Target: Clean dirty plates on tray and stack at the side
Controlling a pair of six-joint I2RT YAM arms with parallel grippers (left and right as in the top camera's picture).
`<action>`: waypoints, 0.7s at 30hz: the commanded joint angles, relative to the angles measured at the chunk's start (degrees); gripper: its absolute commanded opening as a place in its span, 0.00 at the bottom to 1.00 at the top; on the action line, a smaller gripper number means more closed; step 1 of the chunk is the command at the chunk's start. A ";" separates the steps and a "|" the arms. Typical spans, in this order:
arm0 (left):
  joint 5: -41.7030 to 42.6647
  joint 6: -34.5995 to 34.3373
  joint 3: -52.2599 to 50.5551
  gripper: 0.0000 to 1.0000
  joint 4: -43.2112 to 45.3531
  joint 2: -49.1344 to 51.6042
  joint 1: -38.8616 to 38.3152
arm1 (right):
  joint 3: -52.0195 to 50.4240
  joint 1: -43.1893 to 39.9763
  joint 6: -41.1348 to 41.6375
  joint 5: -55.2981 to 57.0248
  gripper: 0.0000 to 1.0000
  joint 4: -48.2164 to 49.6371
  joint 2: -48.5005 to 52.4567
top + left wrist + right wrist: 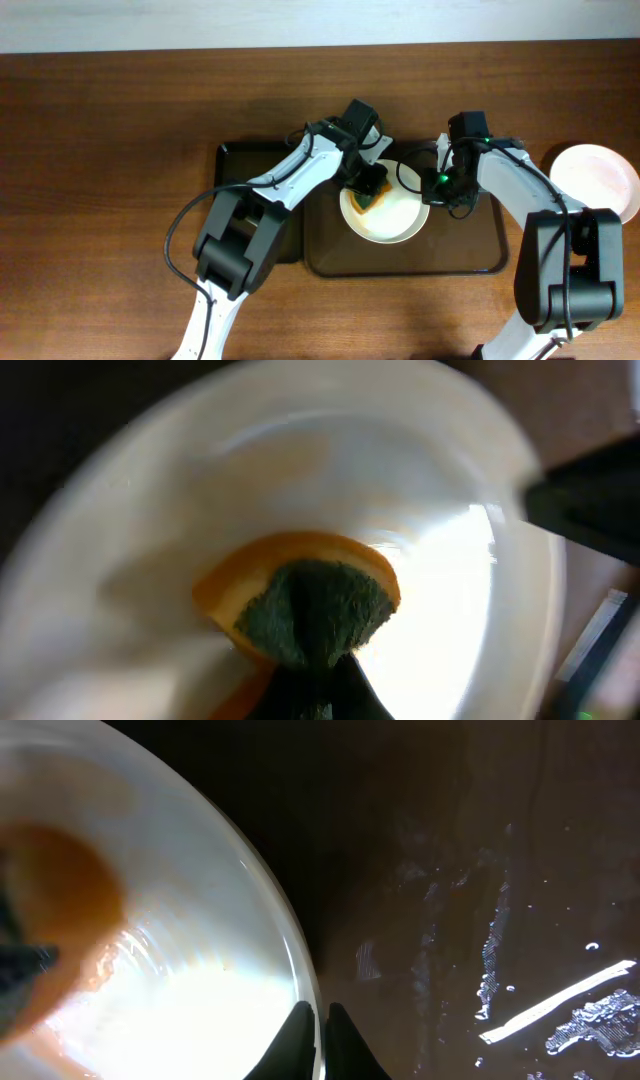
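One white plate (392, 222) lies in the middle of the brown tray (470, 250), with an orange smear on it. My left gripper (368, 186) is shut on a green and yellow sponge (372, 198) that presses on the plate's left part. In the left wrist view the sponge (315, 610) sits on the plate (400, 470) just ahead of the fingers (325, 695). My right gripper (437, 185) is shut on the plate's right rim. The right wrist view shows its fingers (320, 1025) pinching the rim of the plate (180, 970) above the wet tray (450, 870).
A white plate (598, 180) lies on the wooden table to the right of the tray; I cannot tell whether others lie under it. A narrower black tray (240, 170) lies against the brown tray's left side, under the left arm.
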 commanded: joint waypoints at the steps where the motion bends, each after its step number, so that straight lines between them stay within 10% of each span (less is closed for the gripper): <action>1: 13.94 -0.57 3.19 0.00 -0.52 1.68 -0.11 | -0.42 0.31 0.24 -0.76 0.08 0.37 0.42; 7: 17.62 -0.09 18.12 0.01 -12.94 0.85 7.04 | -0.42 0.31 0.22 -0.76 0.08 0.37 0.42; 15: -24.76 -2.19 27.43 0.00 -37.09 -0.09 17.11 | -0.42 0.31 0.22 -0.76 0.16 0.39 0.42; 21: -30.97 -5.79 21.31 0.01 -39.04 0.00 22.40 | -0.42 0.31 0.22 -0.76 0.16 0.37 0.42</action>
